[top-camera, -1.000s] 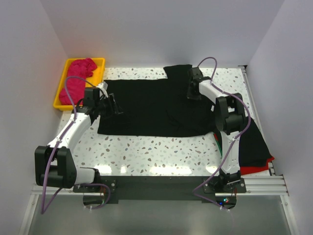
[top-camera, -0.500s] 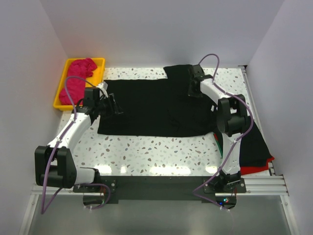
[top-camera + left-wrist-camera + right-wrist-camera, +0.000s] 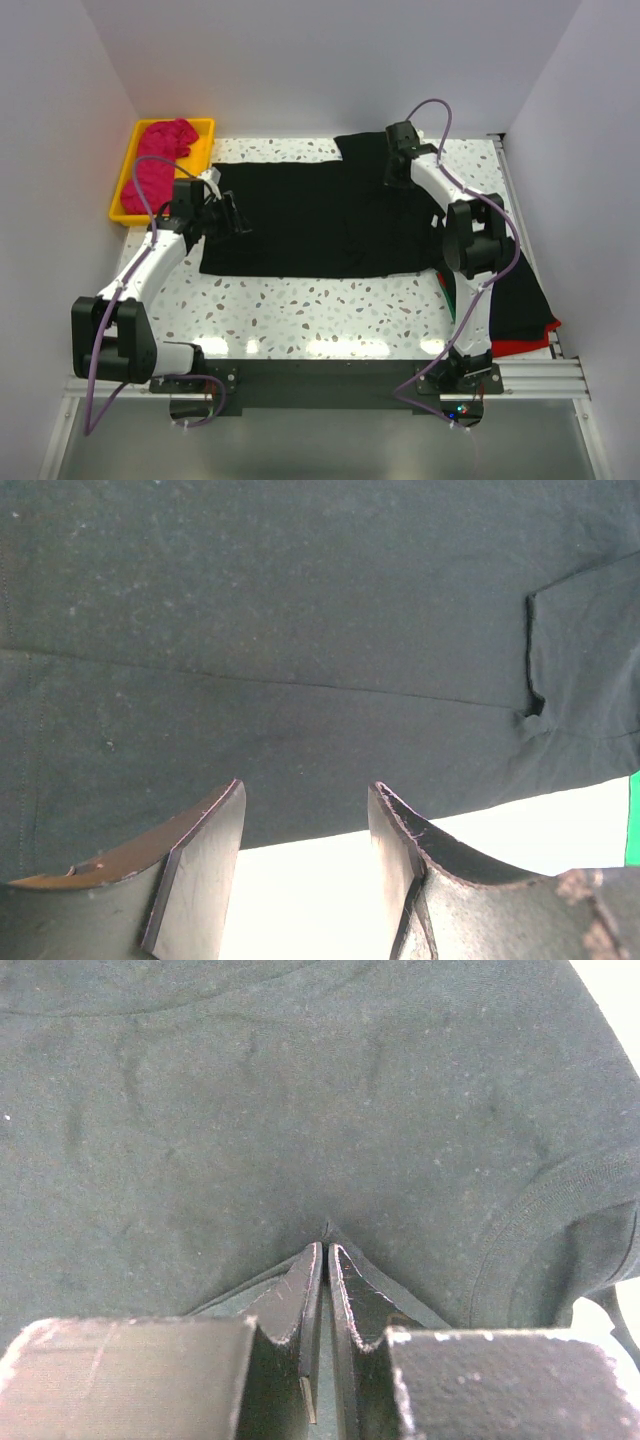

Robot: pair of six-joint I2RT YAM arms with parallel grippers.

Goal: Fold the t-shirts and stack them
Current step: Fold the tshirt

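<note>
1. Where the two pincers work, the large black t-shirt [image 3: 310, 220] lies spread flat over the speckled table [image 3: 300, 305]. It runs from under the left pincer [image 3: 238, 222] across to the right pincer [image 3: 392, 178], with one sleeve lying just beyond the right one, toward the far wall.
2. Well behind the right pincer, near its arm's base, a pile of shirts [image 3: 522, 300] sits at the table's right edge, black on top with red showing underneath.
3. Beyond and outward of the left pincer, the yellow tray [image 3: 122, 192] stands in the far corner. It holds only a crumpled magenta t-shirt [image 3: 158, 160].
4. The right pincer [image 3: 326, 1250] is clamped tight, with a small ridge of the black shirt's cloth nipped between its tips.
5. The left pincer [image 3: 305, 800] stands wide apart and holds nothing. The shirt's hem crosses the gap between its fingers [image 3: 200, 850], with bare table on the near side.
6. Since a second ago the right pincer has drawn slightly toward the far wall, cloth in tow. The left arm has not stirred.
7. Bare table stretches in a band on the near side of both pincers, between the shirt's hem and the arm bases. The walls stand close on the far side.
</note>
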